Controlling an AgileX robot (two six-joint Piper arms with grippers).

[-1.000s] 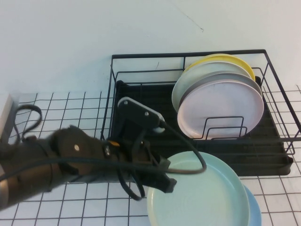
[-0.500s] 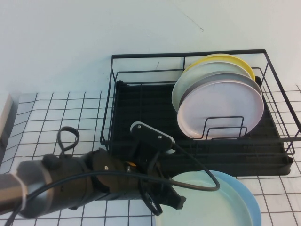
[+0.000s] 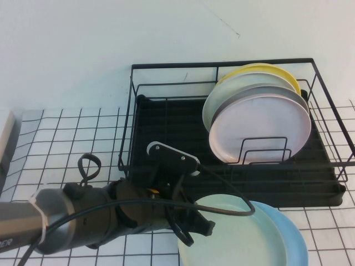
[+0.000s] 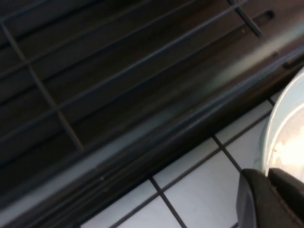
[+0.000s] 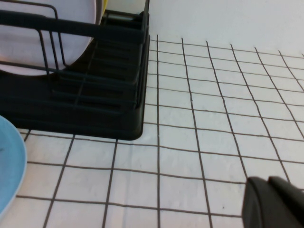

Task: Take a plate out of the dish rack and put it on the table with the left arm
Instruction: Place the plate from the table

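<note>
The pale mint-green plate [image 3: 244, 235] is held over a light blue plate [image 3: 297, 244] on the gridded table [image 3: 72, 138], just in front of the black dish rack [image 3: 166, 127]. My left gripper [image 3: 204, 227] is at the plate's left rim. In the left wrist view the plate's rim [image 4: 285, 133] runs into the narrow gap between the fingers of the left gripper [image 4: 269, 190], which is shut on it. My right gripper [image 5: 270, 199] is shut and empty, low over the table [image 5: 213, 118] to the right of the rack [image 5: 95, 114]; it is out of the high view.
The rack holds a yellow plate [image 3: 272, 71], a pale grey one and a pink plate [image 3: 260, 124] upright at its right end. Its left half holds no plates. A white object [image 3: 4, 138] sits at the left edge. The blue plate's edge [image 5: 7, 166] shows in the right wrist view.
The left arm has lowered the mint-green plate towards the blue plate. The arm now lies lower and has shifted a little towards the rack.
</note>
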